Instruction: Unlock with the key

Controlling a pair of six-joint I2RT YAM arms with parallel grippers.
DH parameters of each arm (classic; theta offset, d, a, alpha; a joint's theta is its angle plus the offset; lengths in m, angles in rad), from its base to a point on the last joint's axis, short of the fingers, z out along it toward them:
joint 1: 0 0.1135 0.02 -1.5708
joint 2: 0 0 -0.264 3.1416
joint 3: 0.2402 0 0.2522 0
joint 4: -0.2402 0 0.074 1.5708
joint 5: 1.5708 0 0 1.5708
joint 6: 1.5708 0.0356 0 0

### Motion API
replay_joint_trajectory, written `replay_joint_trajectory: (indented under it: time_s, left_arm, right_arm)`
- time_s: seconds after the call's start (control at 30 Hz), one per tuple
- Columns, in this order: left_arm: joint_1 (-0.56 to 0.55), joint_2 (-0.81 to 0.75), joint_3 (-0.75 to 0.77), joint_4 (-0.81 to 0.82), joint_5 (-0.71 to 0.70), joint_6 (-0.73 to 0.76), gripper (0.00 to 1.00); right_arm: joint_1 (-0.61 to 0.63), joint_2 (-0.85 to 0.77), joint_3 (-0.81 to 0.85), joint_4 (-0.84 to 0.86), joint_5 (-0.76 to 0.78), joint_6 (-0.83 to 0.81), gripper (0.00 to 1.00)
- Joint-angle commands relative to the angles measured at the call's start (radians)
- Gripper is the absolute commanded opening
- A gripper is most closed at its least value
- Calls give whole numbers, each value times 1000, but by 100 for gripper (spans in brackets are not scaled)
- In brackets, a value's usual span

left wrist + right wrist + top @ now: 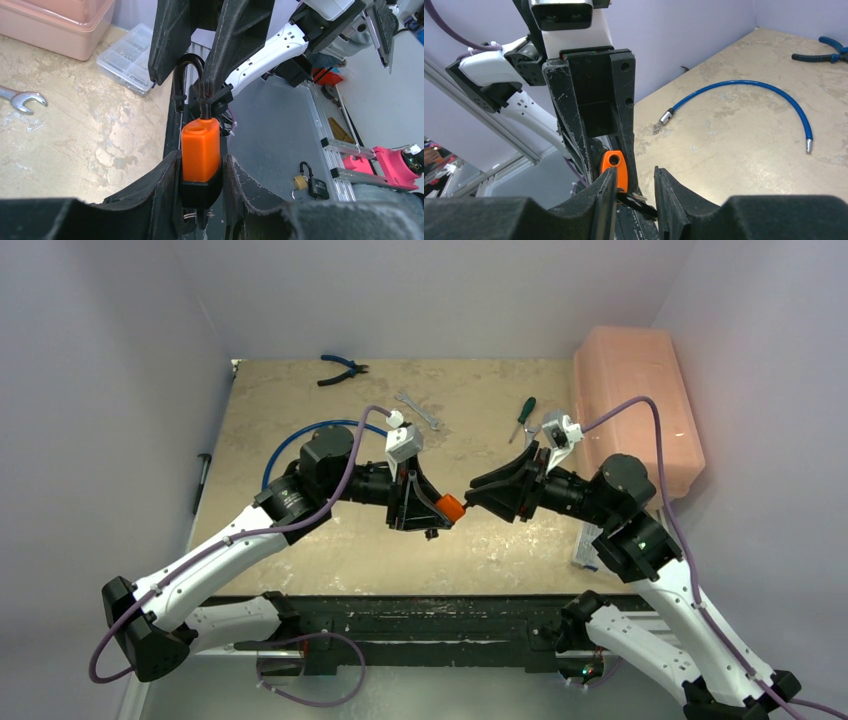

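My left gripper [438, 516] is shut on an orange padlock [451, 507] with a black base, held above the table's near middle. In the left wrist view the fingers [150, 190] clamp the lock body [200, 150]. Its black shackle [189, 62] sticks up with one leg out of the empty hole on top. The key [206, 220], with a wire ring, shows under the base. My right gripper [472, 498] meets the lock from the right. Its fingers [606, 195] close on the shackle [636, 201] across its width, beside the orange body [616, 167].
A pink box [635, 400] and a clear parts case [590, 545] stand on the right. A screwdriver [524, 412], wrench [418, 412], blue pliers [342, 368] and blue hose [300, 435] lie further back. A second padlock [312, 182] lies below the table's edge.
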Motion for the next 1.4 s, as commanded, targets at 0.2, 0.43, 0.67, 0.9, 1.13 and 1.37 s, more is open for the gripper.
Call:
replay_joint_trajectory:
  time_s: [0.2, 0.43, 0.67, 0.9, 1.13, 1.37]
  left_arm:
    - [16, -34, 45, 95, -64, -8, 0]
    - [17, -21, 41, 112, -71, -6, 0]
    - [17, -17, 35, 137, -71, -6, 0]
    - [20, -12, 28, 139, -74, -3, 0]
    - [19, -6, 13, 151, -75, -5, 0]
    - [24, -1, -7, 164, -55, -13, 0]
  right_arm:
    - [0, -6, -10, 33, -3, 30, 22]
    - [0, 24, -17, 43, -34, 46, 53]
    - [0, 42, -53, 113, -92, 93, 54]
    - [1, 67, -67, 128, -123, 95, 51]
    - [1, 75, -99, 199, -134, 127, 42]
    - [1, 87, -142, 302, -162, 176, 10]
